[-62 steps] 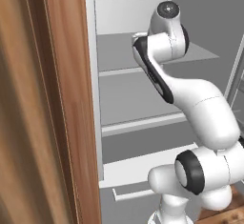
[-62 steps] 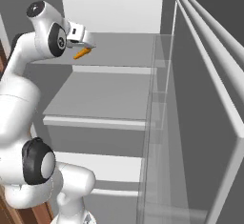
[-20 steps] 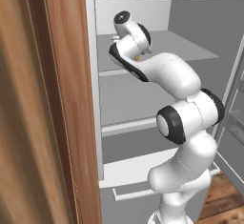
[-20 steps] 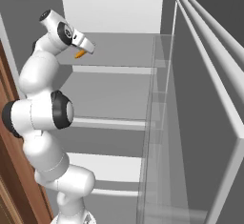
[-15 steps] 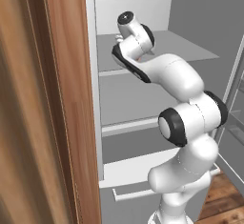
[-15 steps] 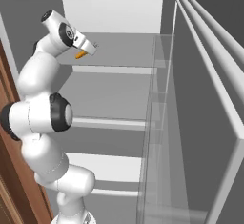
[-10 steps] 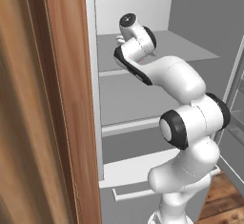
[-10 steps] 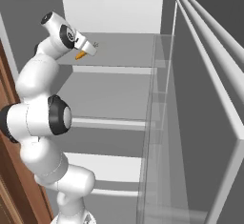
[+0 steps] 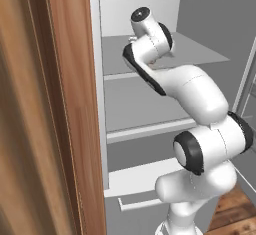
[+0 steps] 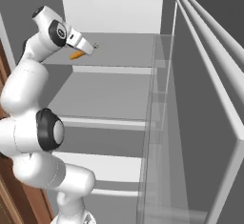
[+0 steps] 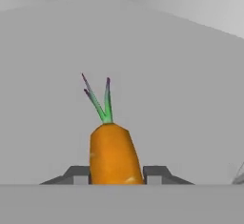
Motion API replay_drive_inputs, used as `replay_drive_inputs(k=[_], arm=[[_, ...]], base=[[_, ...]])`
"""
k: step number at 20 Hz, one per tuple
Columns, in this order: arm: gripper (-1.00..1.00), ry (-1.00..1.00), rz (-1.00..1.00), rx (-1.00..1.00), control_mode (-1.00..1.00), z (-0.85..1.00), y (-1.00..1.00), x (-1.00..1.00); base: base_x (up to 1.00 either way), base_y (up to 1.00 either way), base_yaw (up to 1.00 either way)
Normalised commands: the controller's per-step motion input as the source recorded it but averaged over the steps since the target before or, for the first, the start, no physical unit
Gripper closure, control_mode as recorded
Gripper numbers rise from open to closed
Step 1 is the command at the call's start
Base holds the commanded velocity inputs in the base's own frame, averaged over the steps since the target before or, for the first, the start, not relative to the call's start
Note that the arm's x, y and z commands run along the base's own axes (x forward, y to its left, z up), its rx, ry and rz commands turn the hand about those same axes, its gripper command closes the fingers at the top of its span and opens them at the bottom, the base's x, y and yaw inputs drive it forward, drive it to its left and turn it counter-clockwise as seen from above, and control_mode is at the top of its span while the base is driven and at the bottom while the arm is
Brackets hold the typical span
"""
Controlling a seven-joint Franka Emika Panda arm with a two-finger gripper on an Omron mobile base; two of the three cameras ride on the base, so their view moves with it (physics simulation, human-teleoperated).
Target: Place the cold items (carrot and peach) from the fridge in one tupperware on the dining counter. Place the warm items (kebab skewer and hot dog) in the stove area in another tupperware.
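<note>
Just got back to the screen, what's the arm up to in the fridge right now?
The arm is reaching onto the fridge's top shelf. Its gripper is closed on the carrot, one fingertip pressed to each side, leafy end pointing away from the hand. The carrot is not yet out of the fridge.

white arm (image 9: 190, 94) rises from lower right, reaches up into open fridge (image 9: 150, 94) w/ wrist at top shelf (image 9: 200, 51). brown wood panel (image 9: 45, 109) along left side. wood floor (image 9: 235, 211) at bottom right.
</note>
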Motion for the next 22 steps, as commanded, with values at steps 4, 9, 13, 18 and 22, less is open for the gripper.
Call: replay_drive_inputs(k=[4, 9, 13, 18, 22], arm=[[1.0, -0.1, -0.11, 0.0, -1.0, -0.12, -0.37, -1.0], [1.0, -0.35, -0.06, 0.1, -1.0, -0.36, -0.48, -1.0], [1.0, -0.28, -0.04, 0.13, -1.0, -0.25, -0.42, -1.0], [1.0, -0.09, -0.02, 0.03, -1.0, 0.0, -0.27, -1.0], [1.0, 0.01, 0.0, -0.01, -1.0, 0.0, -0.03, -1.0]], base=[[0.0, 0.0, 0.0], [0.0, 0.0, 0.0], [0.0, 0.0, 0.0], [0.0, 0.0, 0.0], [0.0, 0.0, 0.0]])
